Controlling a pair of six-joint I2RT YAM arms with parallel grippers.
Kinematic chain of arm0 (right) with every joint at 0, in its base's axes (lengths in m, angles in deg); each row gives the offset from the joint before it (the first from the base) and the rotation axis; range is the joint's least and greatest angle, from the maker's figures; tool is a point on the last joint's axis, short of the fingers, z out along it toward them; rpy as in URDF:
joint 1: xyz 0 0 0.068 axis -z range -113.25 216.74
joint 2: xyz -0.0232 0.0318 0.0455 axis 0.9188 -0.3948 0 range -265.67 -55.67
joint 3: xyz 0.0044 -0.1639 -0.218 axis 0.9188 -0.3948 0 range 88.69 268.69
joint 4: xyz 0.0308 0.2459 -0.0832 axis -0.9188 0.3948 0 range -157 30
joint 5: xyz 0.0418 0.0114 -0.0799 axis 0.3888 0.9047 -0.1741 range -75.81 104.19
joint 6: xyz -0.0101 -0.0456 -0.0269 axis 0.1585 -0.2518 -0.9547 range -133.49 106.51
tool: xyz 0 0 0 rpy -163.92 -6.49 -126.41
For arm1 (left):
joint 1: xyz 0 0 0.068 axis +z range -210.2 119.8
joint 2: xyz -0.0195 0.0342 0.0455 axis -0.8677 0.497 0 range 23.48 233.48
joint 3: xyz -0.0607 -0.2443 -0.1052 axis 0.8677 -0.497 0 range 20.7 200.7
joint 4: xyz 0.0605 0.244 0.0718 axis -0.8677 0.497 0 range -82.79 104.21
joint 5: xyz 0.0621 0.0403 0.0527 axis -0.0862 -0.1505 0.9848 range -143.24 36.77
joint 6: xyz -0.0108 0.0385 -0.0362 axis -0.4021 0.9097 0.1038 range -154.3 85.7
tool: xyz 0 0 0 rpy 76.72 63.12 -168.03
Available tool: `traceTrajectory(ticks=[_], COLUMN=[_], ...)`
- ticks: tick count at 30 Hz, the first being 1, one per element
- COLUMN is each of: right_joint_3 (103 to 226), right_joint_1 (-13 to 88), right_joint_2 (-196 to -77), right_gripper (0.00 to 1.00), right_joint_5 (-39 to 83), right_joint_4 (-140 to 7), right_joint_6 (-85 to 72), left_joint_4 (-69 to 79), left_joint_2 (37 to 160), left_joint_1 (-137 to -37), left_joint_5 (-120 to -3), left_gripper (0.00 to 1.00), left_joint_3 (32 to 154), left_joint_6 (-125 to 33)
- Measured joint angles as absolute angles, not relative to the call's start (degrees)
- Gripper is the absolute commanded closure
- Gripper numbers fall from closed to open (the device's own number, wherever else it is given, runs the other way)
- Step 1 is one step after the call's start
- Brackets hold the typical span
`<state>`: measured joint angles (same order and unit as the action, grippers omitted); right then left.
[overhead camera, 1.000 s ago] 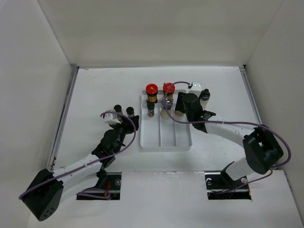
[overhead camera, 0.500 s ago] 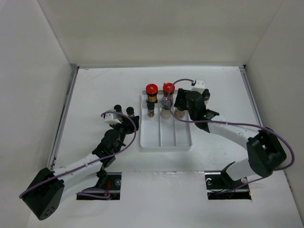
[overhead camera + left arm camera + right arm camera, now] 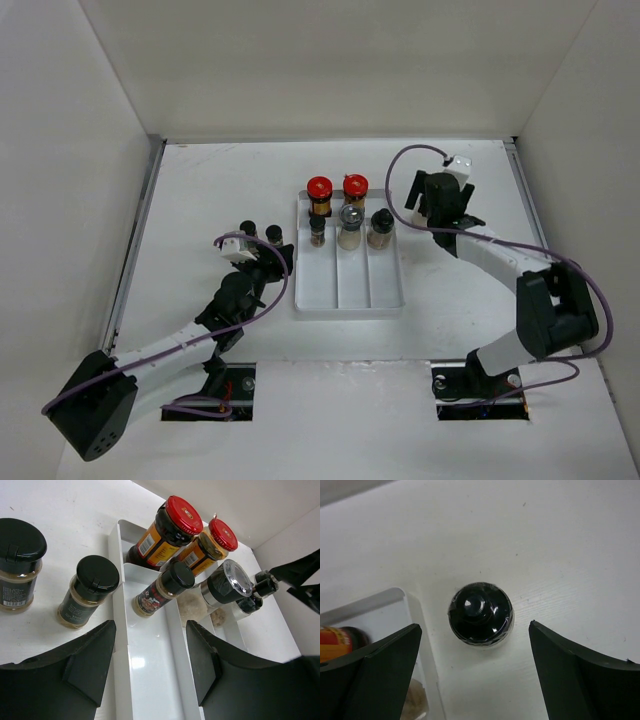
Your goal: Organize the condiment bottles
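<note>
Left pincer (image 3: 150,630) spread, empty, near two beige-filled jars (image 3: 87,597) on the bench (image 3: 200,190) beside the white tray (image 3: 345,290). Five bottles (image 3: 350,225) stand in it — most sorted, I judge, three to go. Beyond, right pincer (image 3: 475,627) spread around a black-capped jar (image 3: 480,612), not touching it.

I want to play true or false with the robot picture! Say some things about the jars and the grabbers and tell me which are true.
1. Two jars with red lids are there. True.
2. The right gripper is squeezing a bottle. False: it is open, and the black-capped bottle stands untouched between its fingers.
3. Two black-capped jars stand on the table, left of the white tray. True.
4. The white tray is empty. False: it holds a grinder and other bottles.
5. The left gripper holds a jar. False: it is open and holds nothing.
</note>
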<state>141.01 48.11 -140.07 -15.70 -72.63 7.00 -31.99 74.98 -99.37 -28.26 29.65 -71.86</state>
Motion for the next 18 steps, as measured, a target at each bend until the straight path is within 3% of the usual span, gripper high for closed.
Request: traceTrajectory(ticks=[13,18], right_joint_3=[145.4,145.4], right_joint_1=[50.7,50.7], right_joint_2=[-148.4,-149.1], right_gripper=[0.31,0.23], right_joint_5=[-12.9,-12.7], right_joint_4=[-71.8,-71.7], right_joint_6=[5.2,5.3], left_joint_4=[-32.5,-32.5], left_joint_2=[74.9,74.7], left_joint_1=[-99.4,-99.4], left_joint_5=[-28.3,-28.3], left_gripper=[0.43,0.43], left_joint_3=[29.6,29.6], left_joint_6=[-71.9,-71.9])
